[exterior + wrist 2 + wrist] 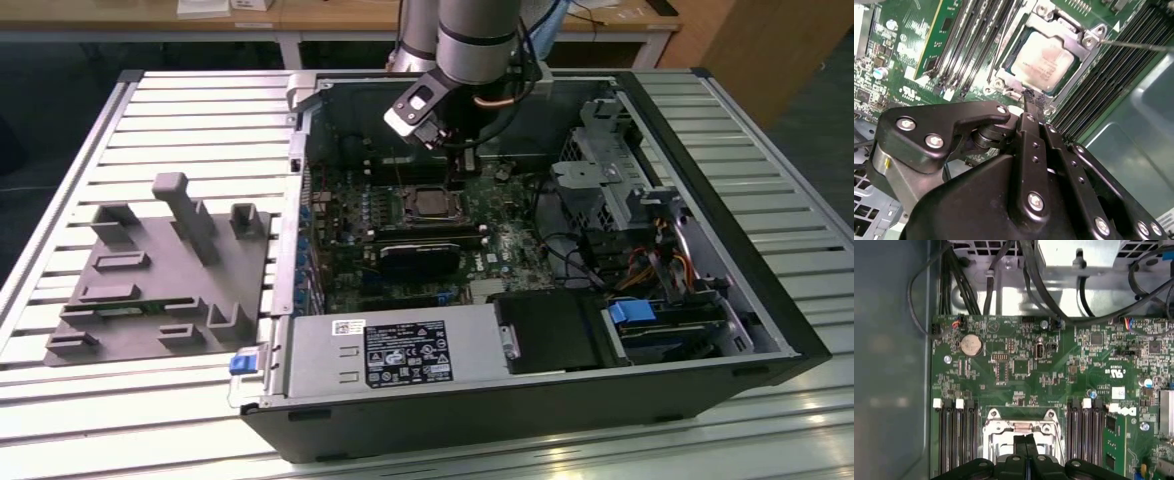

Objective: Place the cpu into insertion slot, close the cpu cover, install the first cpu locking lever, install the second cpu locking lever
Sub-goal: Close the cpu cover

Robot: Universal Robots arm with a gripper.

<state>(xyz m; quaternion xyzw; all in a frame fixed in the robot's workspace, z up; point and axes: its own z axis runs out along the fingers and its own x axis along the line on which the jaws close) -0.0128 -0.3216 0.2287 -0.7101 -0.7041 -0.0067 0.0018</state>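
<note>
**Cpu seated in its slot, gripper pinched shut at the socket's edge**

In the exterior view the arm reaches down from twelve o'clock into the open computer case, which lies on its side on a slatted table. The gripper hangs at about one o'clock of the cpu, close above the motherboard.

In the second wrist view the cpu lies flat in the insertion slot, its pale metal top showing through the window of the cpu cover, which lies down over it. The gripper has its two black fingers pressed together with nothing between them. Its tip is at the edge of the socket frame; whether it touches the frame cannot be told. A thin lever rod runs out from one corner of the frame across the memory slots; whether it is latched is unclear.

In the first wrist view the gripper sits over the socket, between two banks of memory slots.

Back in the exterior view, the grey power supply box lies at six o'clock of the cpu, and a grey fixture rests on the table at nine o'clock of the case.
</note>
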